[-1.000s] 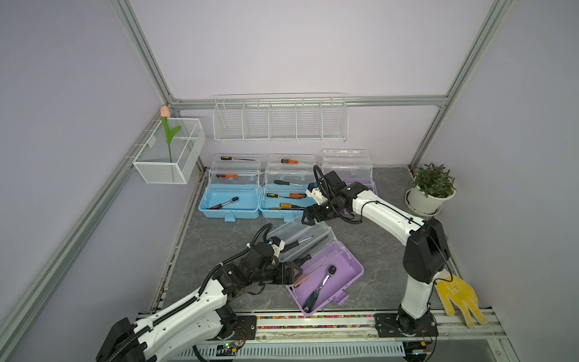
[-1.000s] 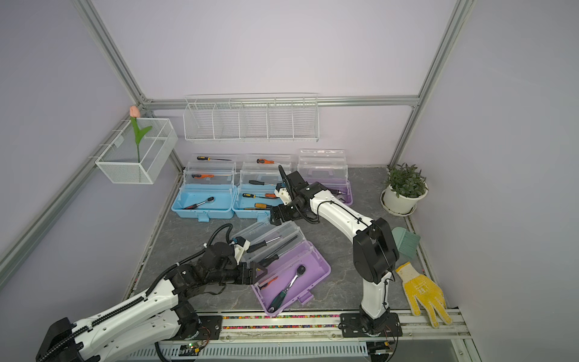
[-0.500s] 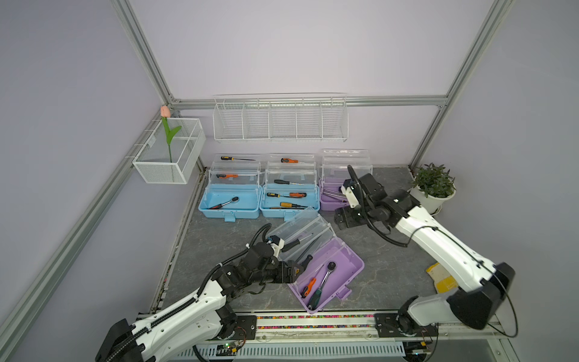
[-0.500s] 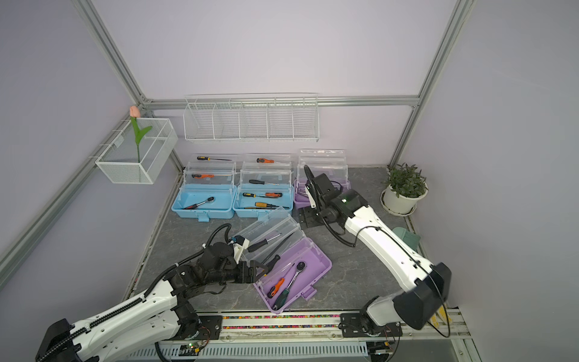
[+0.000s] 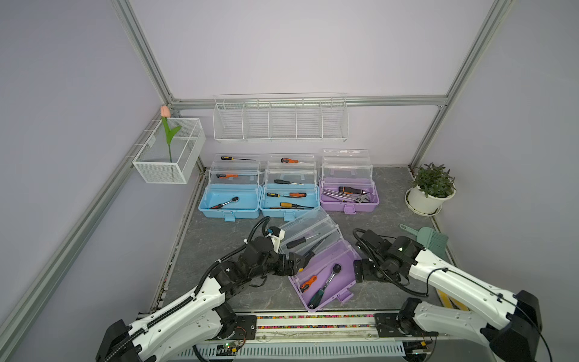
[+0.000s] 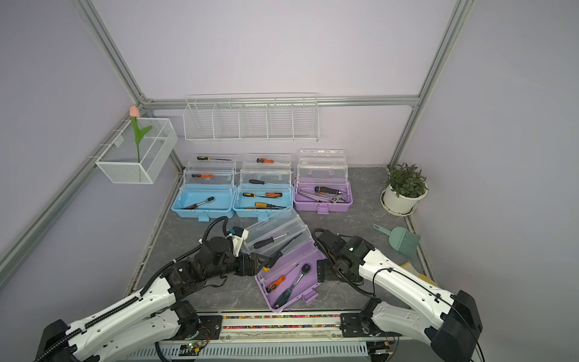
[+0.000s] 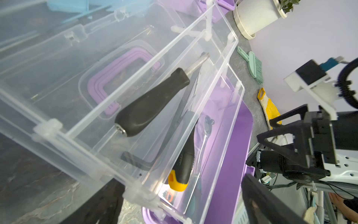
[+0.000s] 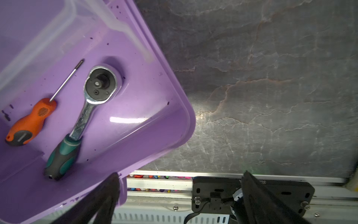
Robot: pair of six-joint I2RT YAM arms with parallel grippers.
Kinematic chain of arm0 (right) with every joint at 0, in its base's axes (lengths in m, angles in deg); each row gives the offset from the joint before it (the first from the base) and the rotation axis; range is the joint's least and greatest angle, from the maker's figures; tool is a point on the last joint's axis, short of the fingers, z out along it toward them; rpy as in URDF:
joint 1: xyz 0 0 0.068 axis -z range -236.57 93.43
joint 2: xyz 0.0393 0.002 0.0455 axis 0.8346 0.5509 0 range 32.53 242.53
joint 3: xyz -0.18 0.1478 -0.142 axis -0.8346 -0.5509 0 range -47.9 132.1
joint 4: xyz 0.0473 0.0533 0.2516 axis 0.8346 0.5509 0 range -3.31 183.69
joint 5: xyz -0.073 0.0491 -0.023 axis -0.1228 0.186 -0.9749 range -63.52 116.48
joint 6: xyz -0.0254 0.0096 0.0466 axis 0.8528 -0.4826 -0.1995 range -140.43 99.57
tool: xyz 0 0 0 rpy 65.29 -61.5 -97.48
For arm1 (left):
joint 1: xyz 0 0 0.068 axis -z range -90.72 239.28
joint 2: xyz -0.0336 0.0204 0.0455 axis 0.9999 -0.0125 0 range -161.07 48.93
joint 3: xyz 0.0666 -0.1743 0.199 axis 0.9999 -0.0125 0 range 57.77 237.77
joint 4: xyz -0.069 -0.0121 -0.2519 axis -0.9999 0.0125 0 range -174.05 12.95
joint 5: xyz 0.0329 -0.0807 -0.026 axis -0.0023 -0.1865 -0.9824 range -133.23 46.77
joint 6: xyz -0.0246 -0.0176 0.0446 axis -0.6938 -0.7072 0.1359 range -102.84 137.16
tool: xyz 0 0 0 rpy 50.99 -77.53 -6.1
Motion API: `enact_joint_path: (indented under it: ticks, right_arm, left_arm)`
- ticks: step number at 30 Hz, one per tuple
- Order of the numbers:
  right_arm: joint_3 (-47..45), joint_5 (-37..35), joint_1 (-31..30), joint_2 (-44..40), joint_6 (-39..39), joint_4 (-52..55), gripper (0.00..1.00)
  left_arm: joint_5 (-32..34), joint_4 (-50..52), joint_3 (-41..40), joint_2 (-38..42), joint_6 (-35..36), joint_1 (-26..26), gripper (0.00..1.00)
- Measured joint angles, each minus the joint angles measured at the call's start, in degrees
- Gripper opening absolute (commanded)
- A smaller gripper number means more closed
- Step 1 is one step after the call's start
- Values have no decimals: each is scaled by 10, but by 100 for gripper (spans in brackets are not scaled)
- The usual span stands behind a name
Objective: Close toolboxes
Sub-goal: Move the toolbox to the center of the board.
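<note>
Four toolboxes stand open in both top views. Two light blue toolboxes (image 5: 232,205) (image 5: 289,205) and a purple toolbox (image 5: 349,202) line the back. A second purple toolbox (image 5: 329,282) (image 6: 291,285) lies tilted in the front middle, its clear trays (image 7: 174,97) fanned out. My left gripper (image 5: 297,261) (image 7: 180,205) is open and straddles the end corner of those trays. My right gripper (image 5: 358,272) (image 8: 177,201) is open beside the purple base's right wall, one finger (image 8: 96,199) near its corner. A ratchet (image 8: 85,116) and an orange screwdriver (image 8: 31,122) lie in the base.
A potted plant (image 5: 430,191) stands at the back right. A green brush (image 5: 429,239) and a yellow glove (image 7: 269,108) lie along the right edge. White wire baskets (image 5: 280,120) (image 5: 170,156) hang on the walls. A metal rail (image 5: 313,322) runs along the front.
My right arm has swung from the back row of toolboxes down to the front right, beside the near purple toolbox. The left arm has hardly moved.
</note>
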Motion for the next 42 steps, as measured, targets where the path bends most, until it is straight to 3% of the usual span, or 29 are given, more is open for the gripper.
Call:
enact_joint_path:
  ticks: [7, 14, 26, 35, 42]
  right_arm:
    - [-19, 35, 0, 47, -23, -89, 89]
    - [-24, 39, 3, 68, -28, -104, 71]
    - [-20, 20, 44, 100, 10, -90, 39]
    - [29, 8, 96, 148, 90, -74, 23]
    - [118, 13, 127, 244, 233, -60, 14]
  left_arm:
    - [25, 31, 17, 33, 16, 0, 97]
    - [107, 108, 68, 102, 42, 0, 97]
    - [220, 214, 156, 84, 76, -22, 97]
    - [219, 234, 156, 89, 83, -84, 97]
    - [208, 218, 155, 67, 83, -103, 96]
